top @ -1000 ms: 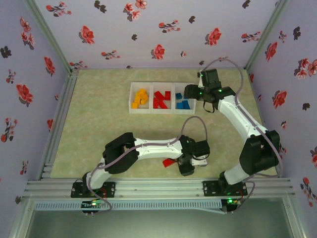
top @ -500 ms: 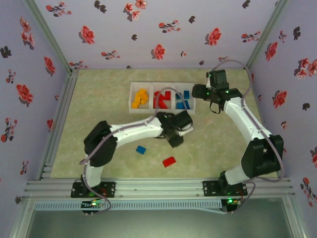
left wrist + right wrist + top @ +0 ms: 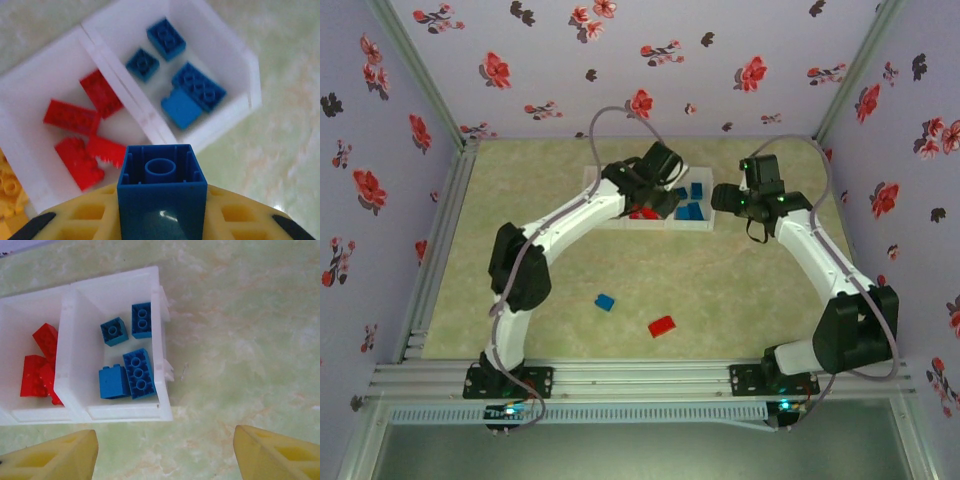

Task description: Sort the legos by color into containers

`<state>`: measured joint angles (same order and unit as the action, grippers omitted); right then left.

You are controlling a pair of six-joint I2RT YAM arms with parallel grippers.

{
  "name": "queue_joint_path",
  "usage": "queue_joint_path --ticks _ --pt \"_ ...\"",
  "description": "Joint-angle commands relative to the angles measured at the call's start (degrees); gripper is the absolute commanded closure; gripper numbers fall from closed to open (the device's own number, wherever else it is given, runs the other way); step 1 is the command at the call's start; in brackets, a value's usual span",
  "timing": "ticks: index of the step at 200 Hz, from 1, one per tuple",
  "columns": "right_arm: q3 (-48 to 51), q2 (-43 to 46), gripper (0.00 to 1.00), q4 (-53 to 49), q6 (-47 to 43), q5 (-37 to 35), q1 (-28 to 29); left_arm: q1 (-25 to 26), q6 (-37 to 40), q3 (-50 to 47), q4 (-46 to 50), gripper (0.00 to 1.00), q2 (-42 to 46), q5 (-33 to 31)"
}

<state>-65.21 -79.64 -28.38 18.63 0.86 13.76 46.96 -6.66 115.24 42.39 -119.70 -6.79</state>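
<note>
Fingers of the left arm [image 3: 85, 220], seen from my remote station, are clamped on a blue brick [image 3: 162, 187] held above the containers [image 3: 235, 75], whose end bin holds four blue legos [image 3: 137, 372] and whose middle bin holds red ones [image 3: 37, 372]. The right fingers [image 3: 55, 460] stand apart and empty near that blue bin. I see one blue lego [image 3: 605, 302] and one red lego [image 3: 662, 326] loose on the bench [image 3: 520, 220].

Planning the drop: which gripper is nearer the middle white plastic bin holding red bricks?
Left. The left gripper, shut on a blue plastic brick, hangs over the middle bin; the open right gripper is off the row's right end, past the blue-brick bin.
</note>
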Motion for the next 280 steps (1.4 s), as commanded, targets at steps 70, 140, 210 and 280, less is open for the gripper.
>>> queue_joint_path --ticks 70,140,210,280 --pt "6.05 5.93 0.28 0.46 1.48 0.28 0.61 -1.89 -5.91 18.98 -9.78 0.73 -17.92 2.89" --pt "7.29 6.45 0.28 0.32 1.04 -0.16 1.45 -2.67 -5.80 20.18 -8.05 0.42 -16.17 4.42" --pt "6.95 5.44 0.27 1.52 -0.79 -0.33 5.72 -4.06 -6.48 -4.73 -9.43 0.42 6.45 0.96" --pt "6.56 3.19 0.27 1.62 -2.59 0.42 13.25 -5.09 -9.12 -32.74 -11.55 0.40 31.94 -2.31"
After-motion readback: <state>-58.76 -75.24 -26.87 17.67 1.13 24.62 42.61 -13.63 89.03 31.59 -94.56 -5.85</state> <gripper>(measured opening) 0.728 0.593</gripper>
